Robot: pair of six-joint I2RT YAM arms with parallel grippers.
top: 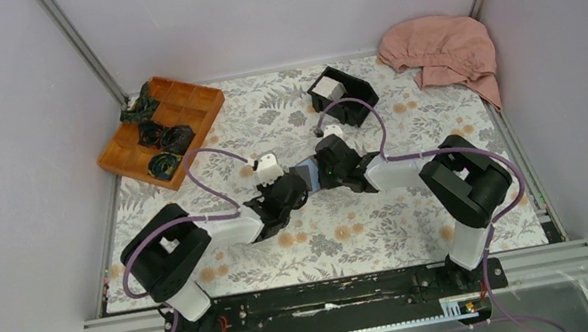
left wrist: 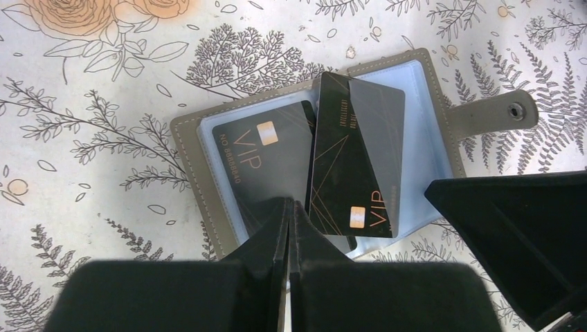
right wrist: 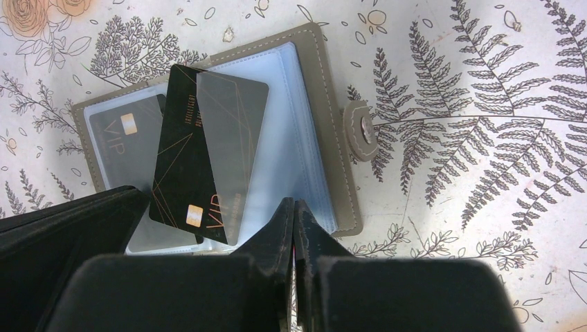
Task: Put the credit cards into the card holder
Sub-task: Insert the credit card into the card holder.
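Left wrist view. Item: open grey card holder point(left wrist: 185, 159), frame centre, on the desk point(left wrist: 104, 83).
- One black VIP card point(left wrist: 259, 162): sleeved, left half.
- Second black card point(left wrist: 346, 166): tilted, partly under a clear sleeve.
- My left end effector point(left wrist: 289, 207) and right end effector point(right wrist: 294, 207): both clenched, tips at the holder's lower edge.

Step, as I judge it: seating the second card. Next: square it, slide it home.

Both arms low, angled inward, left gripper point(left wrist: 289, 209) and right gripper point(right wrist: 295, 206) close together, jaws pressed together.
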